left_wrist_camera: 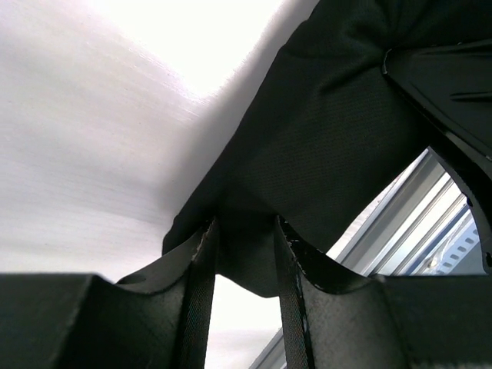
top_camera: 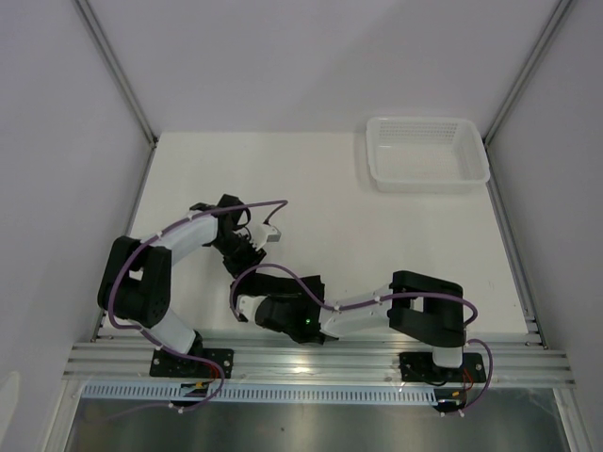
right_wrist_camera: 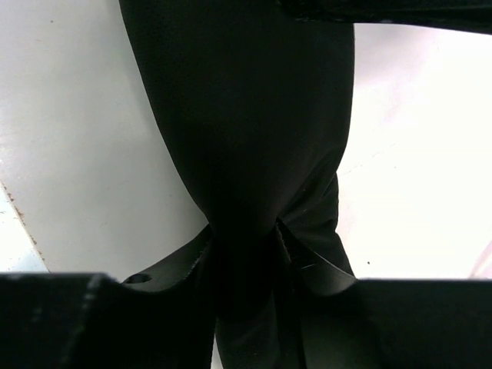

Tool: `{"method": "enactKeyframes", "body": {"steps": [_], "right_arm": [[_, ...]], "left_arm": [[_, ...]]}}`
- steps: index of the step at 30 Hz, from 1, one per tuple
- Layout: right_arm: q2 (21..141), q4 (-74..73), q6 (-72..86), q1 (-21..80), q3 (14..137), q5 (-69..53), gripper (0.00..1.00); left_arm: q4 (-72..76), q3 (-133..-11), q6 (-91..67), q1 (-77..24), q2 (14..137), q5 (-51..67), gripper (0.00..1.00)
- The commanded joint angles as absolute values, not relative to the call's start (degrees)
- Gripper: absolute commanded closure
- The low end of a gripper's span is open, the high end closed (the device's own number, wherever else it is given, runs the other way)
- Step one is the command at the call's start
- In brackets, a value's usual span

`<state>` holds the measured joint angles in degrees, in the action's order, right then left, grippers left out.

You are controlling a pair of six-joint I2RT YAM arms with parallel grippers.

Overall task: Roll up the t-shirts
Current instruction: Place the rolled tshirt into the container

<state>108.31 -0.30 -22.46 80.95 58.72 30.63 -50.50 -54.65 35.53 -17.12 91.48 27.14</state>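
Observation:
The black t-shirt [top_camera: 307, 284] is a small bunched mass near the table's front edge, mostly hidden by both arms in the top view. My left gripper [top_camera: 247, 256] reaches down onto it from the left. In the left wrist view the fabric [left_wrist_camera: 323, 138] hangs taut from between the fingertips, with my left gripper [left_wrist_camera: 244, 231] part open around a fold. My right gripper [top_camera: 252, 306] lies low, pointing left. In the right wrist view it [right_wrist_camera: 244, 234] is shut on a thick gather of the t-shirt [right_wrist_camera: 238, 115], down at the white table. No neck label shows.
A white mesh basket [top_camera: 427, 151] stands at the back right corner. The aluminium rail [top_camera: 320, 363] runs along the near edge, close in front of the shirt; it also shows in the left wrist view [left_wrist_camera: 407, 223]. White walls enclose the table.

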Motion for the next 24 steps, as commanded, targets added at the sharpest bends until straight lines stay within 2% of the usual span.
{"method": "enactKeyframes", "body": {"steps": [1, 6, 14, 17, 24], "right_arm": [[110.5, -4.2, -21.9, 81.3, 57.0, 29.7, 0.7], [109.9, -3.8, -22.3, 81.2, 56.8, 28.7, 0.72], [107.4, -2.7, -21.4, 80.5, 56.3, 25.4, 0.88], [106.2, -2.7, -20.7, 79.5, 56.1, 23.7, 0.99], [102.3, -1.6, -20.0, 77.0, 54.6, 20.4, 1.0]], "left_arm": [[-51.8, -57.8, 37.3, -16.4, 91.1, 26.9, 0.61], [-53.5, -59.6, 37.6, -15.2, 90.3, 26.7, 0.6], [-58.1, -64.1, 37.0, -14.6, 87.9, 28.4, 0.59], [-58.8, -65.1, 37.1, -14.2, 87.5, 28.2, 0.58], [-59.8, -65.4, 37.5, -13.6, 86.8, 28.7, 0.59]]}}
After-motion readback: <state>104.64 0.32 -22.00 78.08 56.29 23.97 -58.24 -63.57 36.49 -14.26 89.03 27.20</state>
